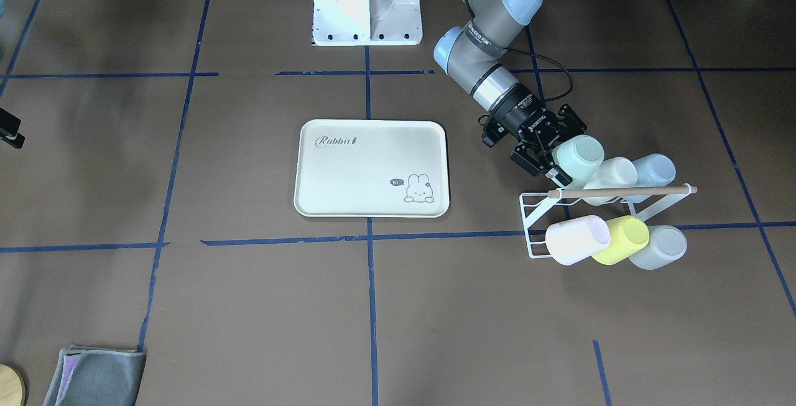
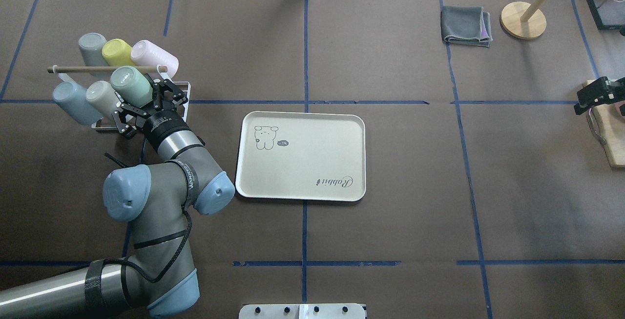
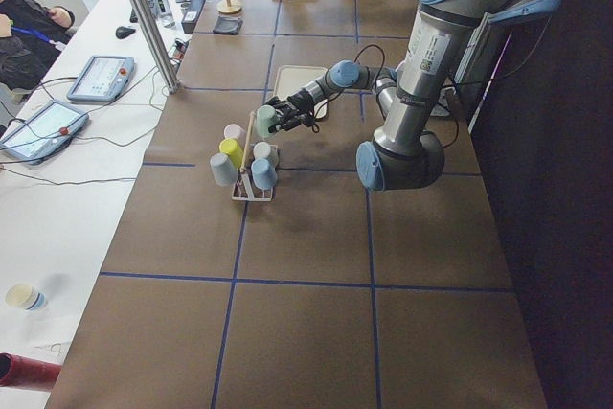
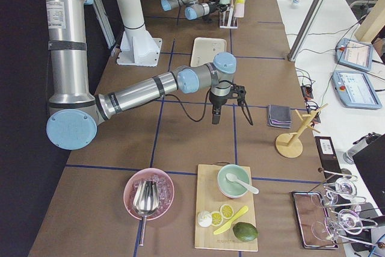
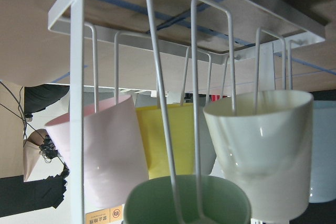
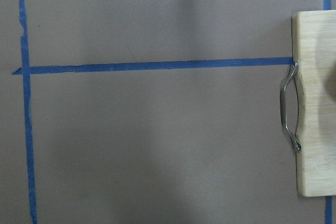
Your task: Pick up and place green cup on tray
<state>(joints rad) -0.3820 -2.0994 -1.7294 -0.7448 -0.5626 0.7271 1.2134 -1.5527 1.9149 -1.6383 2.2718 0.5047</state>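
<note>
The green cup [image 2: 131, 86] hangs upside down, tilted, on a peg of the white wire rack [image 2: 181, 84], nearest the tray in its row, next to a white and a pale blue cup. My left gripper [image 2: 142, 105] straddles its mouth end with a finger on each side, apparently shut on it. It also shows in the front view [image 1: 578, 157] and low in the left wrist view [image 5: 186, 203], with a rack wire still inside it. The cream tray [image 2: 312, 128] lies flat and bare to the right. My right gripper [image 2: 598, 95] hangs far right, holding nothing, fully open.
The rack's other row holds pink [image 2: 154, 57], yellow-green [image 2: 117, 51] and grey [image 2: 92, 48] cups under a wooden rod [image 2: 105, 69]. A folded grey cloth [image 2: 466, 26] and a wooden stand [image 2: 523, 19] sit at the back right. A cutting board [image 2: 610, 133] lies under the right gripper.
</note>
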